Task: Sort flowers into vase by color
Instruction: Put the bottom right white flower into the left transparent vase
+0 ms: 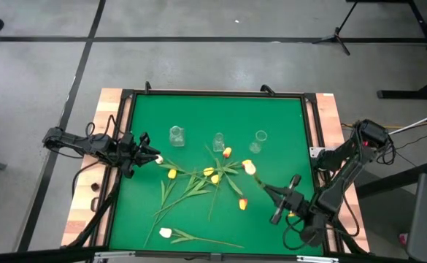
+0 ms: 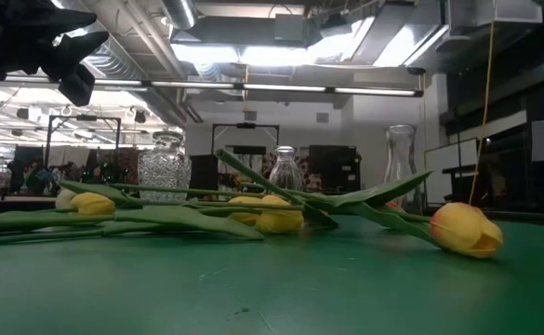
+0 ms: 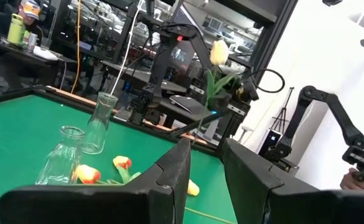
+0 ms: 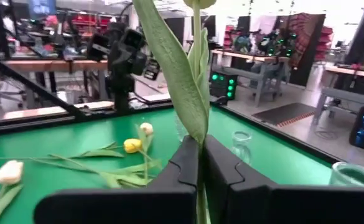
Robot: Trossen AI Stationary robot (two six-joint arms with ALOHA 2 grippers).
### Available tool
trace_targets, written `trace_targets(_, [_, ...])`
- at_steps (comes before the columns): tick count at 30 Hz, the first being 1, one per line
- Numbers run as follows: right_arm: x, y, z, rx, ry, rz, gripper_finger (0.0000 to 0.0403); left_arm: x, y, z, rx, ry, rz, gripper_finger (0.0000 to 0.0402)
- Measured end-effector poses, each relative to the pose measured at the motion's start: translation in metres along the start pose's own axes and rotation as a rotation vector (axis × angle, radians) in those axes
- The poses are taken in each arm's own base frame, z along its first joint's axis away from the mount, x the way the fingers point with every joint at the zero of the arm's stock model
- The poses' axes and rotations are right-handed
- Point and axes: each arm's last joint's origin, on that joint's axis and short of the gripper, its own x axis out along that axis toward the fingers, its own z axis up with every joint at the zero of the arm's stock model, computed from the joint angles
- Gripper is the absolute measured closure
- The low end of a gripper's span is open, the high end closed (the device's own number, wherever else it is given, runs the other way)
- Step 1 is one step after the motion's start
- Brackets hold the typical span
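Observation:
My right gripper [image 1: 266, 189] hangs over the mat's right near part, shut on a white flower [image 1: 249, 168]. That flower stands upright, its head [image 3: 219, 51] above its leaves [image 4: 177, 74]. My left gripper [image 3: 206, 171] waits at the mat's left edge, open, with nothing between its fingers. A white flower head [image 1: 158, 158] lies just beyond it. Other flowers lie flat on the green mat: yellow ones [image 1: 172, 174] [image 1: 213, 176], orange ones [image 1: 228, 152] [image 1: 243, 204] and a white one [image 1: 165, 233]. Three glass vases [image 1: 177, 135] [image 1: 219, 141] [image 1: 260, 136] stand in a row behind them. My right gripper pinches the white flower's green stem [image 4: 198, 158] between its two fingers, low on the stem, below the leaves. The fingers lie level and across the stem, coming from the table's right near side. The flower stands upright with its head up, lifted clear of the mat.
The green mat [image 1: 286, 117] has a dark raised frame, with wooden table strips [image 1: 330, 109] on both sides. The heap of stems and leaves [image 1: 195, 186] fills the mat's middle. Bare mat shows along the far edge behind the vases and at the near right.

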Motion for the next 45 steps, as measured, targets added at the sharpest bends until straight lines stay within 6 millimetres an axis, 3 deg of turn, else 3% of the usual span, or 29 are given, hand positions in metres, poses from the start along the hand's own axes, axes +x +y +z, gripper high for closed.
trace_targets(5, [0.016, -0.005, 0.015, -0.03, 0.082, 0.066, 0.0395, 0.0, 0.0, 0.0, 0.002, 0.001, 0.0, 0.0309])
trace_targets(8, [0.034, 0.001, 0.034, -0.048, 0.13, 0.279, 0.0397, 0.0, 0.0, 0.0, 0.002, 0.0, 0.0, 0.0309])
trace_targets(12, [0.06, 0.006, 0.064, -0.132, -0.059, 0.592, 0.0398, 0.0, 0.0, 0.0, 0.002, 0.0, 0.0, 0.0309])
trace_targets(19, [0.099, -0.018, 0.103, -0.184, -0.454, 0.704, 0.0398, 0.0, 0.0, 0.0, -0.02, -0.001, 0.003, 0.0309])
trace_targets(28, [0.13, -0.044, 0.112, -0.303, -0.644, 0.622, 0.0398, 0.0, 0.0, 0.0, -0.023, 0.0, 0.008, 0.0309])
trace_targets(32, [0.128, -0.079, 0.108, -0.263, -0.736, 0.527, 0.0398, 0.0, 0.0, 0.0, -0.024, 0.001, 0.008, 0.0309])
trace_targets(35, [0.118, -0.118, 0.099, -0.216, -0.768, 0.466, 0.0398, 0.0, 0.0, -0.001, -0.024, 0.003, 0.01, 0.0309])
trace_targets(41, [0.103, -0.194, 0.093, -0.081, -0.679, 0.465, 0.0398, 0.0, 0.001, -0.002, -0.022, 0.02, 0.017, 0.0309])
trace_targets(45, [0.094, -0.22, 0.097, -0.06, -0.602, 0.499, 0.0398, 0.0, 0.002, -0.002, -0.02, 0.012, 0.042, 0.0309])
